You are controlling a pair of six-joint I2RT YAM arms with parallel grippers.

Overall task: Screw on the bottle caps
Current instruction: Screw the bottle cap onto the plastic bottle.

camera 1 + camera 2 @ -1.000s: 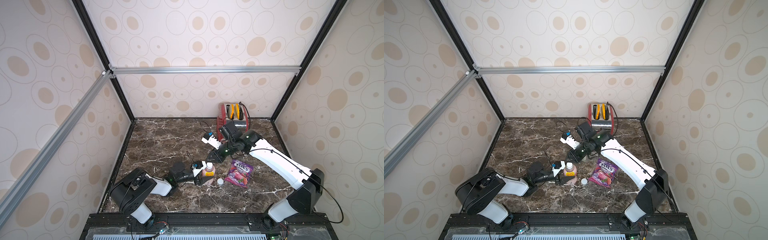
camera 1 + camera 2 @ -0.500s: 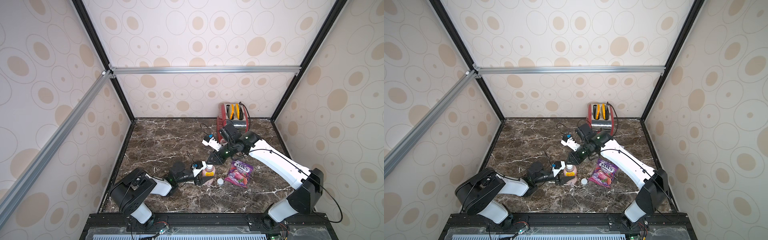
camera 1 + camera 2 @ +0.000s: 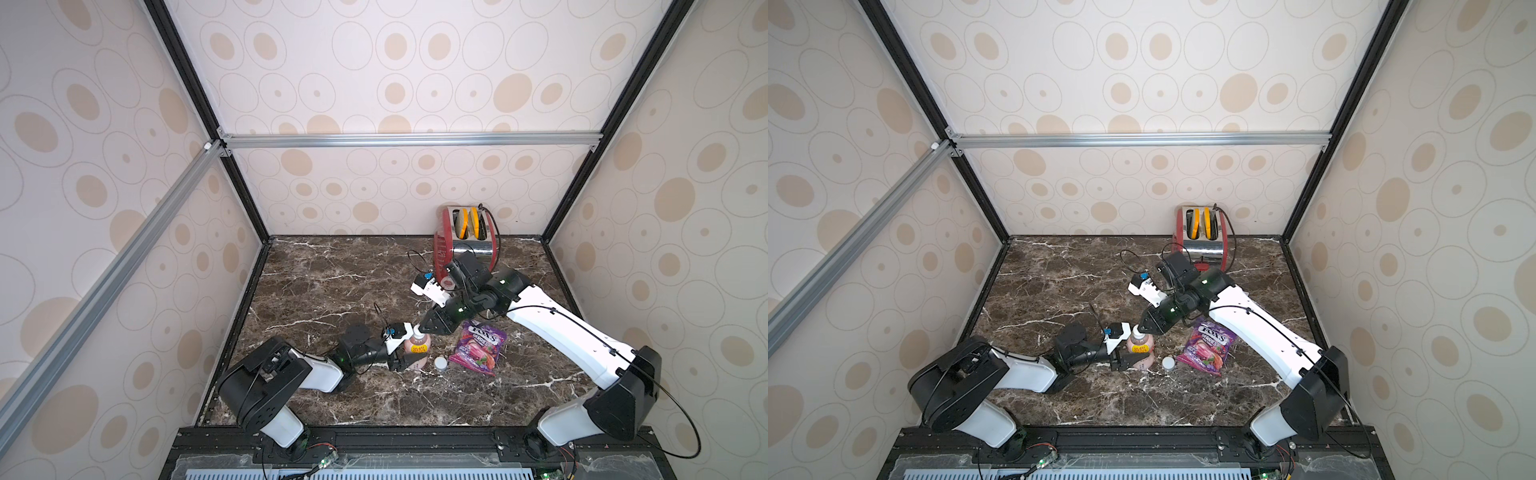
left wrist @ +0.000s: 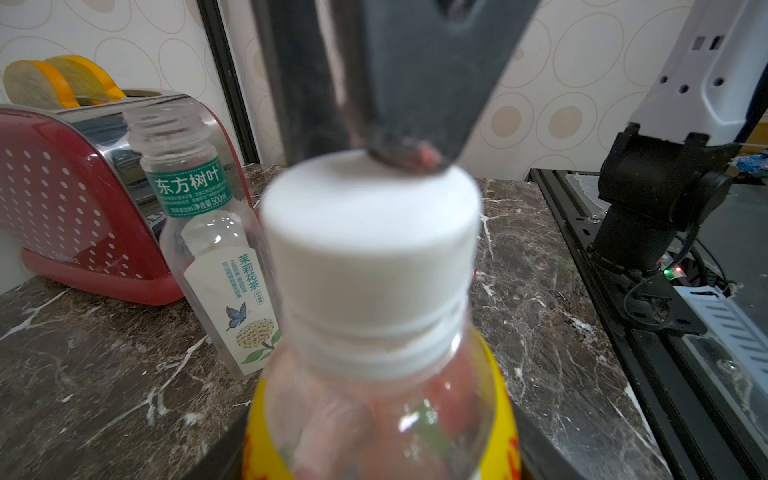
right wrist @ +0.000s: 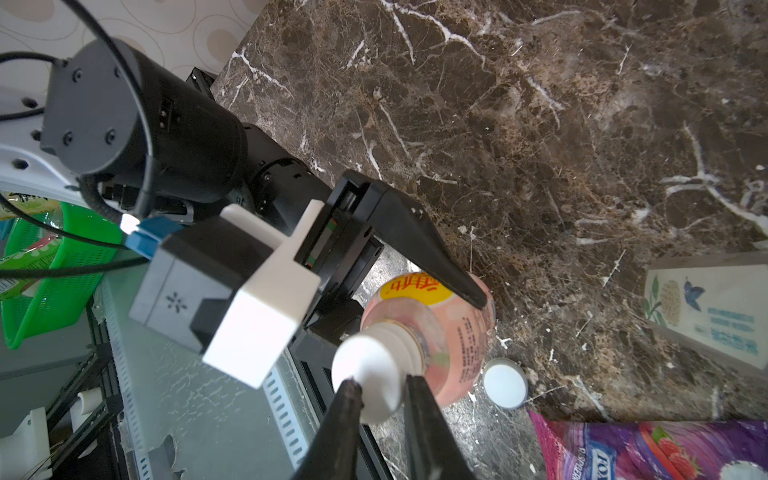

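Note:
The pink bottle (image 3: 417,348) (image 3: 1140,345) (image 5: 453,332) with its yellow-red label stands upright at the front middle of the marble table. My left gripper (image 3: 409,355) (image 3: 1128,355) is shut on its body, one finger (image 5: 436,262) pressed to the label. A white bottle cap (image 4: 370,245) (image 5: 368,370) sits on its neck, and my right gripper's nearly shut fingertips are at the top of that cap, not gripping round it. A second cap (image 3: 441,363) (image 3: 1168,363) (image 5: 505,382) lies loose on the table beside the bottle. The clear bottle (image 4: 199,232) stands uncapped further back.
A purple candy bag (image 3: 478,345) (image 3: 1206,345) (image 5: 648,449) lies right of the loose cap. A red toaster (image 3: 465,241) (image 3: 1202,237) (image 4: 83,199) stands at the back wall. A green basket (image 5: 41,270) sits beyond the table's front rail.
My right gripper's jaws have closed slightly, without the cap atop the pink bottle between them. The left arm and the bottle have stayed in place.

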